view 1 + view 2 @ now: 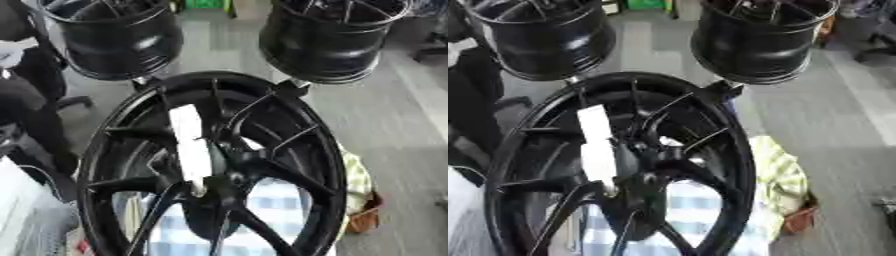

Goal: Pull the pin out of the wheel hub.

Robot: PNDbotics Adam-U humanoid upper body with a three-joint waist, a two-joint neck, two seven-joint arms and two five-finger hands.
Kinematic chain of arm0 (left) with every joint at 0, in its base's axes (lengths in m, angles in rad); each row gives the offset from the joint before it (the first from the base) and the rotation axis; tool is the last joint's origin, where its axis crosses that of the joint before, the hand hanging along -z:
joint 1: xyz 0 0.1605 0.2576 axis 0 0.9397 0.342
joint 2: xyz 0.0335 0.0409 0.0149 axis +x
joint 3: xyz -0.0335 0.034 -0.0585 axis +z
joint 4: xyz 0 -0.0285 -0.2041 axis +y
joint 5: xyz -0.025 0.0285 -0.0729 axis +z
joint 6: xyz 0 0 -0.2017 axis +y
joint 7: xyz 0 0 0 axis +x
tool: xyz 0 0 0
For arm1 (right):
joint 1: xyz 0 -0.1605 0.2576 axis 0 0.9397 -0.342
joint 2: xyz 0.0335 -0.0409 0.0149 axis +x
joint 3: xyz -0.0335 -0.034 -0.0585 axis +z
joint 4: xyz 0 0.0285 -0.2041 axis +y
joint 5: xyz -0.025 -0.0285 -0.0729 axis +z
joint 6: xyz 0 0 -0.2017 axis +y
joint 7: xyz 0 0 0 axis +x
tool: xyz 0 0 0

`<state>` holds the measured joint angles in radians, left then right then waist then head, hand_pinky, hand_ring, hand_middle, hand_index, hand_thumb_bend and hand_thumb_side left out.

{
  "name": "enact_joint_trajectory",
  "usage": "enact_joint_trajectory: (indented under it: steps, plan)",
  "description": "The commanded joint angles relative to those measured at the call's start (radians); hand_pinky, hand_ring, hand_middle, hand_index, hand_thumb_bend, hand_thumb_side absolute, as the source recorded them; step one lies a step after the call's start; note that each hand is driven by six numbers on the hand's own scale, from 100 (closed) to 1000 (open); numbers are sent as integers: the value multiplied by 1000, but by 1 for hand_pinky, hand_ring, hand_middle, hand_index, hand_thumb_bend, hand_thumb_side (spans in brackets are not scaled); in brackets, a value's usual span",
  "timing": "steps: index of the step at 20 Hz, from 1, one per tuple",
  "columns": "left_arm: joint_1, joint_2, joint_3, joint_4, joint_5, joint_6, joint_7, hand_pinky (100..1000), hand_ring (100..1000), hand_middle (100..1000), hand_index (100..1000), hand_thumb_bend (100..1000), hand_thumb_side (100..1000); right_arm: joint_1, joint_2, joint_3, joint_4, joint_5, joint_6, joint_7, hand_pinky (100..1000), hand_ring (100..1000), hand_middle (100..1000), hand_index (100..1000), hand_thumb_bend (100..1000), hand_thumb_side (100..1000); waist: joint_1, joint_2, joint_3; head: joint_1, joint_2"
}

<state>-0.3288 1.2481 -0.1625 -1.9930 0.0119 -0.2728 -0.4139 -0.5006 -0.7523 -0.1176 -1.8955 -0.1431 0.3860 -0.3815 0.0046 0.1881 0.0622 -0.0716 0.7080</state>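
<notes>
I see a large black spoked metal wheel hub (214, 165) lying flat in the middle; a white oblong pin (190, 147) sits at its centre; 2 black wheel rims (118, 37) stand behind; I see neither hand.

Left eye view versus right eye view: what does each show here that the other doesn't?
The left eye view shows more of a grey-white mass at lower left. Only the right eye view shows more of the yellow-green cloth beside the rim. Both share the large black wheel hub, the white pin at its centre, and two black rims behind. No robot hand shows.
</notes>
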Motion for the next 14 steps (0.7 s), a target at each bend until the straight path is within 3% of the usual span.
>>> enact_joint_trajectory:
  steps: [1, 8, 14]
  plan:
    - [-25, 30, 5, -7, 4, -1, -10, 766, 823, 686, 848, 161, 627, -10, -22, -15, -6, -5, 1, -2, 778, 656, 559, 723, 483, 297, 1, -17, 0, 4, -2]
    - [-98, 42, -53, -7, 2, 53, -33, 766, 822, 689, 848, 192, 648, -13, -20, -10, -3, -6, 3, 2, 778, 655, 557, 722, 482, 299, 5, -18, -6, 10, -4]
    - [-237, 8, -144, -7, 6, 136, -88, 767, 821, 682, 847, 207, 644, -16, -17, -6, 2, -4, 3, 4, 778, 654, 556, 721, 483, 299, 9, -24, -8, 16, -2]
